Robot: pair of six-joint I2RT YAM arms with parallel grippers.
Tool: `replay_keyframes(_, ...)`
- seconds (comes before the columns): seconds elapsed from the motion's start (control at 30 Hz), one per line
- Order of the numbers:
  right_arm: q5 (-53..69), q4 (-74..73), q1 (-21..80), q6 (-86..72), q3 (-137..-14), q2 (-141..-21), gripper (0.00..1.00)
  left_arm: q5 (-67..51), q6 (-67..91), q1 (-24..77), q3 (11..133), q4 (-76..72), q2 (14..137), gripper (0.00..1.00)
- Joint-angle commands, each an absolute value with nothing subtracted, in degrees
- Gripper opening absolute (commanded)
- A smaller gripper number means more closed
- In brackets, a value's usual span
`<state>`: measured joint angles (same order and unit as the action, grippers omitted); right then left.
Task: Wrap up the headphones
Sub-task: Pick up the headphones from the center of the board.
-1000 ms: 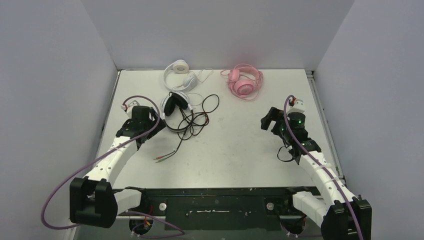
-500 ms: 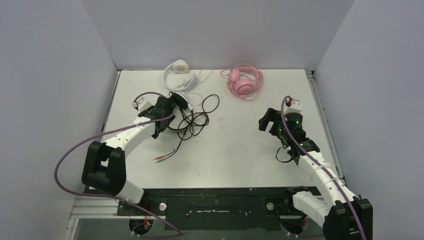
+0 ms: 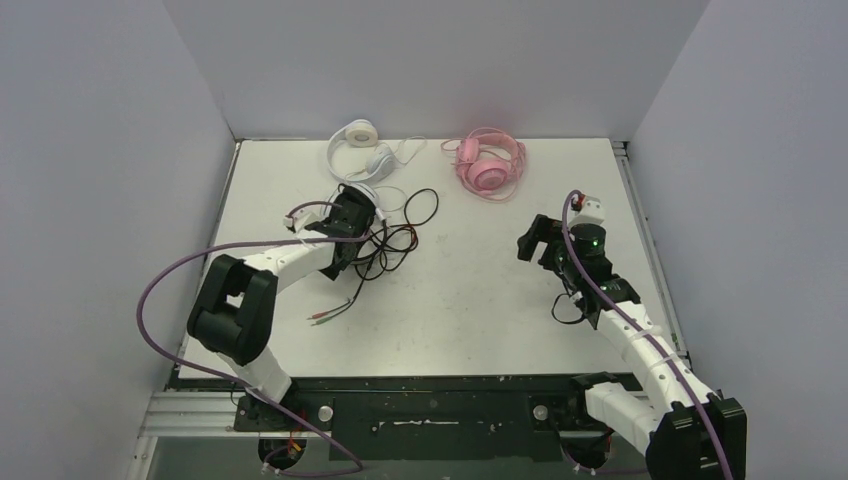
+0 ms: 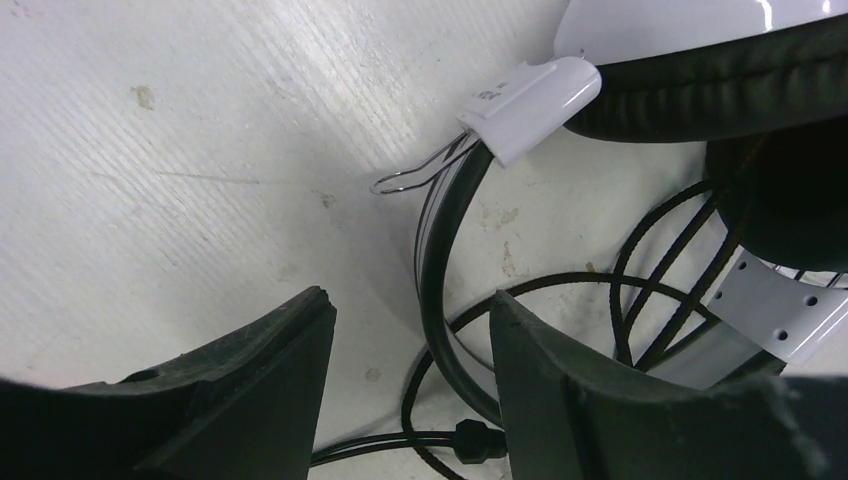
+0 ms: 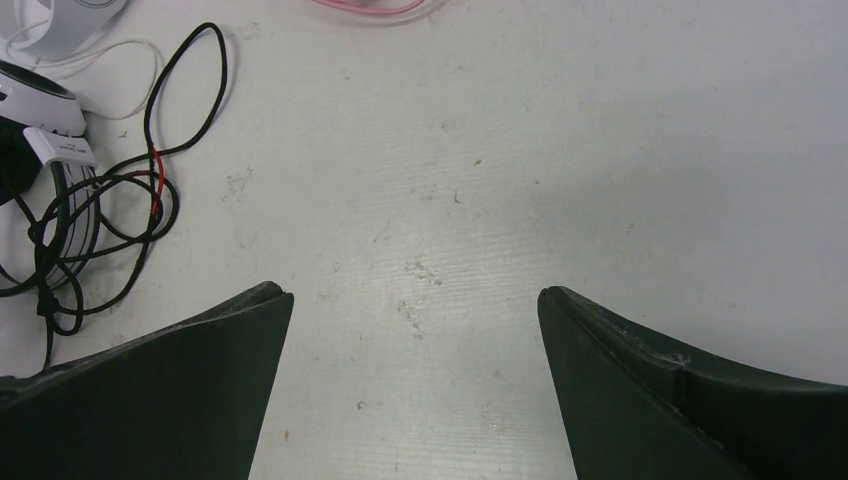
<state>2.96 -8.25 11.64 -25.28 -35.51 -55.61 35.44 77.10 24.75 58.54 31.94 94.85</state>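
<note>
The black-and-white headphones lie left of the table's middle, their thin black cable tangled to the right. My left gripper is open right over them. In the left wrist view the open gripper straddles the black headband, with the white slider and a black ear pad beyond it. The white headphones and pink headphones lie at the back. My right gripper is open and empty over bare table, apart from all three.
The cable's plug end trails toward the front left. Grey walls close the table on three sides. The right wrist view shows the black cable at its left and a bit of pink cable at its top edge.
My left arm has moved down and a little right onto the black-and-white headphones, jaws open around the headband. The right arm has barely moved.
</note>
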Motion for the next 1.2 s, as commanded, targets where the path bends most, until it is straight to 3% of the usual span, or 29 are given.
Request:
replay_keyframes(0.0,1.8,-7.9,12.0,-24.5,-38.5,-53.8,1.00,39.4,84.4,26.3,59.5,29.2,97.4,0.53)
replay_keyframes(0.17,1.9,-8.4,12.0,-24.4,-38.7,-53.2,1.00,39.6,86.2,26.3,60.3,27.1,101.5,0.50)
replay_keyframes(0.2,1.9,-8.5,12.0,-24.4,-38.8,-53.1,1.00,39.9,86.3,26.3,60.9,27.4,102.3,0.45)
replay_keyframes(0.3,1.7,-9.0,12.0,-24.4,-39.2,-52.3,1.00,42.0,85.8,26.2,62.8,29.4,103.1,0.12)
replay_keyframes(0.37,1.5,-9.5,12.0,-24.4,-39.4,-51.8,1.00,43.4,84.2,26.0,63.6,30.9,102.3,0.00)
replay_keyframes(0.9,2.8,-13.6,12.0,-24.6,-41.7,-48.4,1.00,50.9,49.3,25.8,68.2,32.5,77.2,0.00)
replay_keyframes(1.17,5.8,-13.8,12.0,-26.1,-42.3,-49.8,1.00,46.6,38.2,25.7,73.3,35.6,68.7,0.00)
